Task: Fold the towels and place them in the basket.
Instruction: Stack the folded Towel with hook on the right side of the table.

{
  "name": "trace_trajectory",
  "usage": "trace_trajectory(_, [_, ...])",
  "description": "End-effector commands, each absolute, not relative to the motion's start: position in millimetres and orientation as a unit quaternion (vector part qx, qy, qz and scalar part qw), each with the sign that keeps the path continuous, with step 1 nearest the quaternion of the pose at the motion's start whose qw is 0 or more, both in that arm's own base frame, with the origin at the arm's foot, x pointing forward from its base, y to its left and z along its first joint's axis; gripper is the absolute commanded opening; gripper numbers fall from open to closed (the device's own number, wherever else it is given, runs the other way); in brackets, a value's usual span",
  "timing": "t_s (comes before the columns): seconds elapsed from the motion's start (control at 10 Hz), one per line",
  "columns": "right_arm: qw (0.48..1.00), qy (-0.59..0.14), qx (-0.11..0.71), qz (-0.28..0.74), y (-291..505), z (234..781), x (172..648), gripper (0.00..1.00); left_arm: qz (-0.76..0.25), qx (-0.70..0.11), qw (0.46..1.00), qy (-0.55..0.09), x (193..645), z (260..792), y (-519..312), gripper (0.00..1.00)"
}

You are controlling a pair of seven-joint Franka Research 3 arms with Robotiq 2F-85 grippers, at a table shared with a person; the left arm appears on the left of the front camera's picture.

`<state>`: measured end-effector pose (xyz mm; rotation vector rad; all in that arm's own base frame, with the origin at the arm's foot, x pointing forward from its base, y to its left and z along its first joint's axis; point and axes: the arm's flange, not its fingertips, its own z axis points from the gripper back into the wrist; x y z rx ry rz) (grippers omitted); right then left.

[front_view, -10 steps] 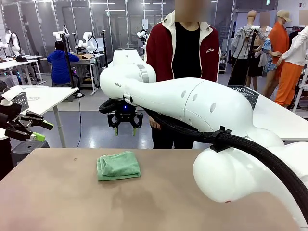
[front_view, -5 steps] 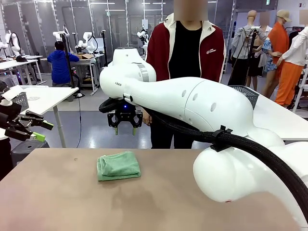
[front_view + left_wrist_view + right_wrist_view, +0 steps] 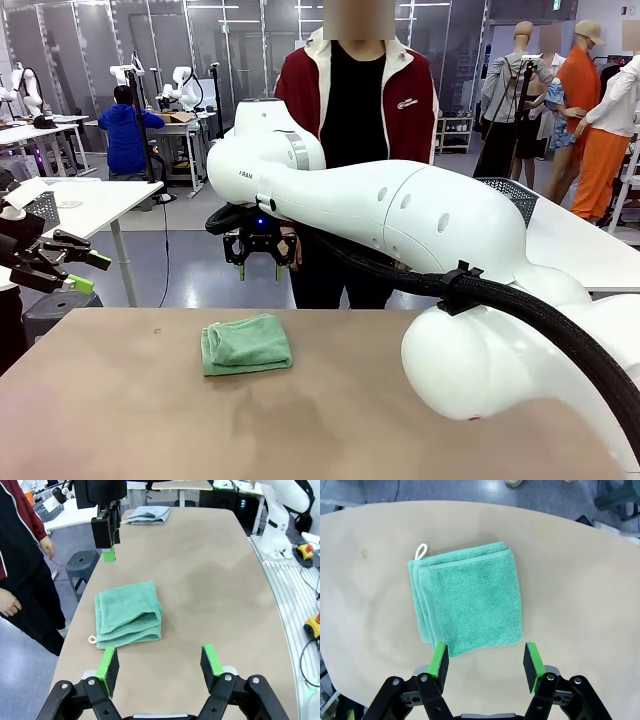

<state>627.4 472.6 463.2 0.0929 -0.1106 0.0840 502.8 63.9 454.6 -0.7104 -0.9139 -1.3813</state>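
The green towel (image 3: pixel 470 597) lay folded on the worktop (image 3: pixel 580 580) just below the released right tool (image 3: pixel 485 661), the left tool (image 3: pixel 160 664) likewise released, with basketing apparently left to do.

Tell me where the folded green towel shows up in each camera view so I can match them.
Front view: green towel left of centre on the table.
Left wrist view: left of centre, past the left gripper.
Right wrist view: centre, beyond the right gripper.
Shared landmark: its white loop.
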Motion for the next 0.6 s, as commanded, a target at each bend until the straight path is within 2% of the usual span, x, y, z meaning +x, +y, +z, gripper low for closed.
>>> trace_trajectory(0.0, [0.997,-0.055,0.046,0.042,473,463,627,0.76,-0.603,-0.309,0.620,-0.396,498,455,63,0.84])
trace_trajectory(0.5, [0.998,0.005,0.068,-0.005,446,411,587,0.76,-0.603,-0.309,0.620,-0.396,498,455,63,0.84])
